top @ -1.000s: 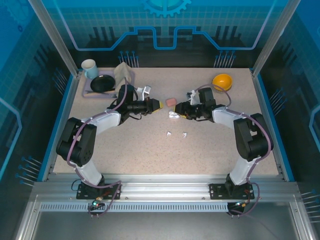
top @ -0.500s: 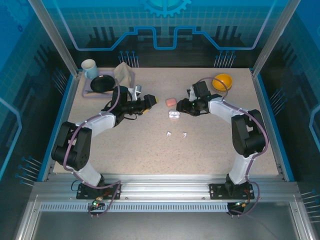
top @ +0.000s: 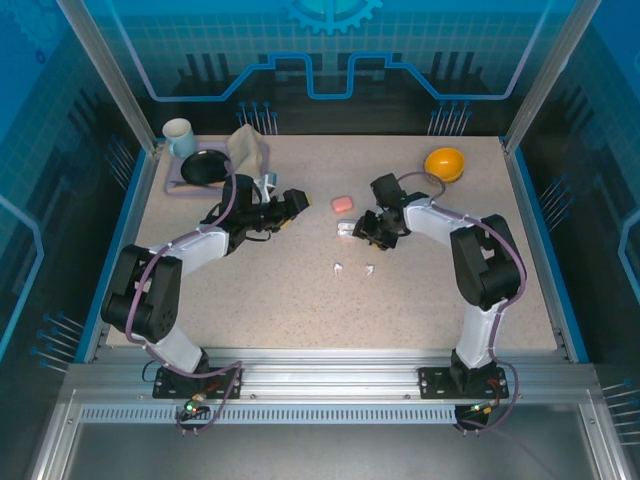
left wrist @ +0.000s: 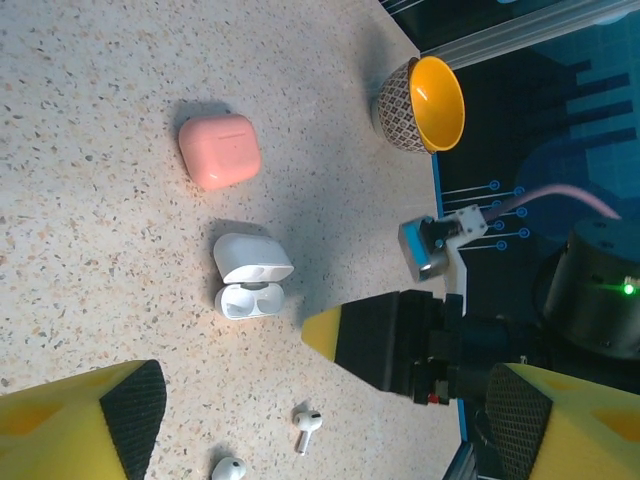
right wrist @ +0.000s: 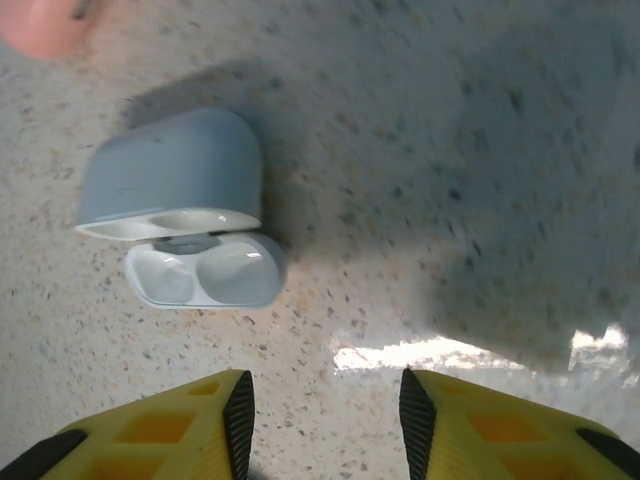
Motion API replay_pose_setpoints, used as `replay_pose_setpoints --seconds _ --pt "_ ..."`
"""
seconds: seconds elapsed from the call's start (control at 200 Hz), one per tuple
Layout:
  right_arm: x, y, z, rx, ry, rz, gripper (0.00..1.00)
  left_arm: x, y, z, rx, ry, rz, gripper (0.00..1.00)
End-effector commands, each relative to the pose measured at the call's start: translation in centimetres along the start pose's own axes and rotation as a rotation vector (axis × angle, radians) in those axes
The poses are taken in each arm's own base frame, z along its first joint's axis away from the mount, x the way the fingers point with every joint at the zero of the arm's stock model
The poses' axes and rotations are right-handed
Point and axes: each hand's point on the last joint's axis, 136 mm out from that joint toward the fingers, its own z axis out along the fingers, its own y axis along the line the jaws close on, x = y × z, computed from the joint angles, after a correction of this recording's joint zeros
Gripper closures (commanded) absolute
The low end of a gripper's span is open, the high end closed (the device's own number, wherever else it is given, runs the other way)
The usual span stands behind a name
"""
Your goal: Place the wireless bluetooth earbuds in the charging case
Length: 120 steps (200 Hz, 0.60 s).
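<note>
Left gripper [top: 292, 203] is spread wide and empty, pointing right. The pink case [left wrist: 220, 150] sits closed ahead of it. White case [right wrist: 190, 220] lies open just ahead of the right gripper [right wrist: 325, 408], whose jaws stand partly apart with nothing between them. Both wells look empty, though the view is soft. Two white earbuds [top: 339, 268] lie loose on the table [top: 250, 300], nearer the arm bases than either gripper and apart from the case. Risks: the buds are tiny and lie flat, so a pinch may flick one away. A nudge from the right fingers could slide the light case or snap its lid down. Both arms closing in there could clash.
</note>
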Motion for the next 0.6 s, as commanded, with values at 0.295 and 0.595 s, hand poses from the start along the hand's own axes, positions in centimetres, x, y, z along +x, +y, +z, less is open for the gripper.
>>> replay_pose_setpoints --seconds 0.295,0.595 --pt "0.0 1.0 -0.7 0.081 -0.094 0.328 0.57 -1.4 -0.5 -0.6 0.004 -0.063 -0.012 0.13" --pt "-0.4 1.0 0.8 0.113 -0.085 0.392 0.57 -1.3 -0.2 -0.4 0.004 -0.058 -0.015 0.13"
